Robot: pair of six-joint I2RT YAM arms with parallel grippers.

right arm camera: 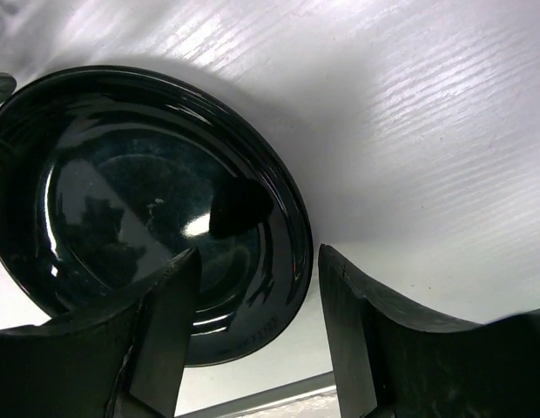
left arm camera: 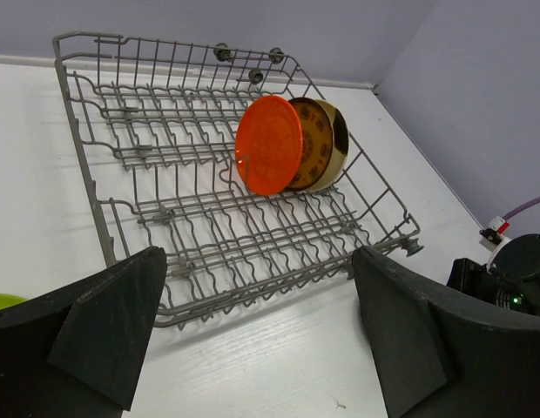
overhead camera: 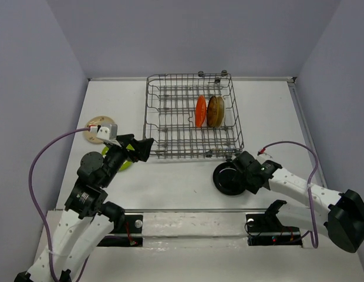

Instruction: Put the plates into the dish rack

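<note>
The grey wire dish rack point(overhead camera: 164, 111) stands at the back middle. An orange-red plate point(overhead camera: 200, 111), a brown patterned plate point(overhead camera: 213, 111) and a cream plate point(overhead camera: 221, 110) stand upright in its right side; they show in the left wrist view as orange point(left arm camera: 268, 144), brown point(left arm camera: 312, 144) and cream point(left arm camera: 340, 144). The glossy black plate point(overhead camera: 226, 179) lies flat on the table. My right gripper point(overhead camera: 238, 170) is open, its jaws straddling the black plate's point(right arm camera: 122, 200) right rim. My left gripper point(overhead camera: 142, 150) is open and empty in front of the rack point(left arm camera: 165, 200).
A lime green plate point(overhead camera: 127, 161) lies under my left arm, with a sliver of it in the left wrist view point(left arm camera: 4, 301). Another cream plate point(overhead camera: 94, 125) lies at the far left, partly hidden by the left wrist. Walls close the table on three sides.
</note>
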